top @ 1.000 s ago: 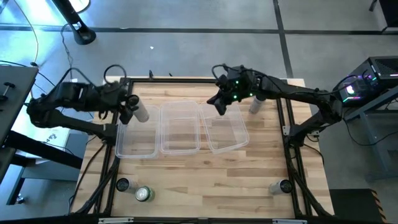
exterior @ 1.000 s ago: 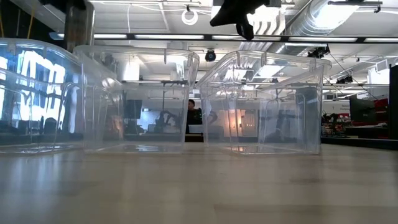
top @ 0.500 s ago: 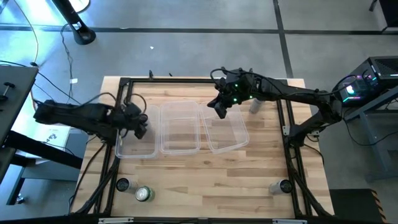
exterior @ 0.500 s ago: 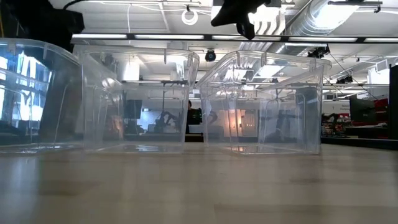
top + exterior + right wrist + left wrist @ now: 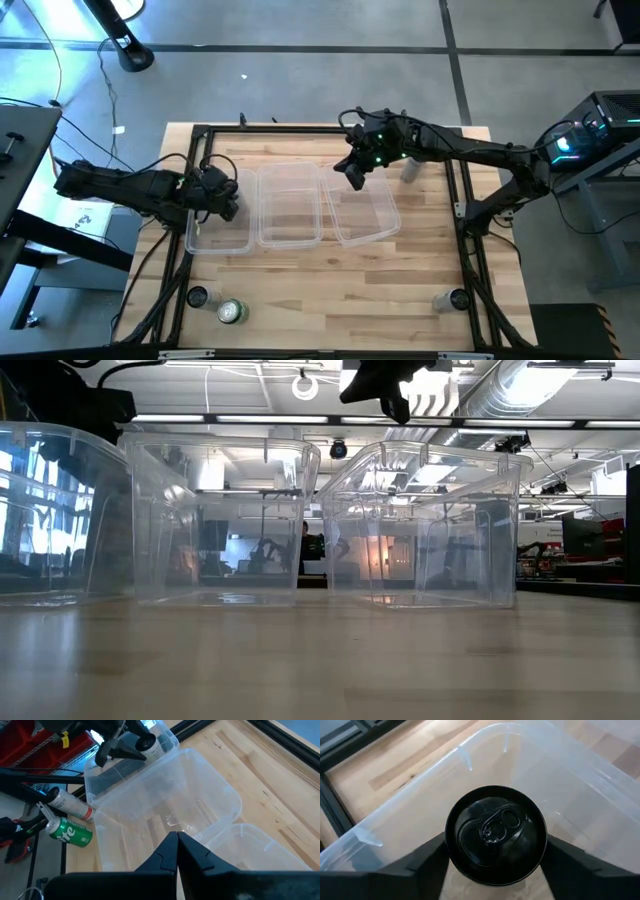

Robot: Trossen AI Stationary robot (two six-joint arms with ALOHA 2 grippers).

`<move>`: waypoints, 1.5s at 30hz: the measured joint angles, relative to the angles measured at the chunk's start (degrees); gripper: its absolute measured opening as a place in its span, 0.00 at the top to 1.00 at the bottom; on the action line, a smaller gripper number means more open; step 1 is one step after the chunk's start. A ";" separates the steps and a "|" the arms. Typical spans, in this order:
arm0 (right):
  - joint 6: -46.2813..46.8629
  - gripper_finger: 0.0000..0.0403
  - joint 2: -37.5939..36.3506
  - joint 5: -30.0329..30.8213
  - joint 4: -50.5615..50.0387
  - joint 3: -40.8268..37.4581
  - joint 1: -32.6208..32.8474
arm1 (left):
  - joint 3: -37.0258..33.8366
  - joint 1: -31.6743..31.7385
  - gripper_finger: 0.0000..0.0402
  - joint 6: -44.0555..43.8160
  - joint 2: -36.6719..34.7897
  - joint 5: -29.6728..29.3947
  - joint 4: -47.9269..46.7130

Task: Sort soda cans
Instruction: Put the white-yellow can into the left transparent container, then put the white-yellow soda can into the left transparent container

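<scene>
One white soda can (image 5: 495,836) sits between my left fingers (image 5: 427,860) over the left clear tub (image 5: 218,235), and if they spread unevenly it could topple; my right fingers (image 5: 176,851), pressed together, wait above the right tub (image 5: 365,215).

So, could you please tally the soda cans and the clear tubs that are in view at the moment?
Soda cans: 5, counting the held can between the fingers of the left gripper
Clear tubs: 3
Total: 8
</scene>
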 joint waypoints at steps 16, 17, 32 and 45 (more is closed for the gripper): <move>-4.69 1.00 -0.33 -3.75 -0.37 0.00 -0.28 | 11.38 0.00 0.06 6.15 -0.02 1.52 -4.63; -5.08 1.00 -0.63 -3.90 -0.74 0.00 -0.45 | 12.97 0.00 0.06 6.22 -0.02 0.63 -5.40; -9.33 0.94 -4.41 3.85 -23.12 0.00 -5.31 | 24.02 1.19 0.05 12.57 2.27 -10.31 -2.83; -5.30 0.26 -4.09 24.19 -45.48 -0.02 -15.83 | 23.96 1.29 0.05 14.16 5.33 -7.32 0.16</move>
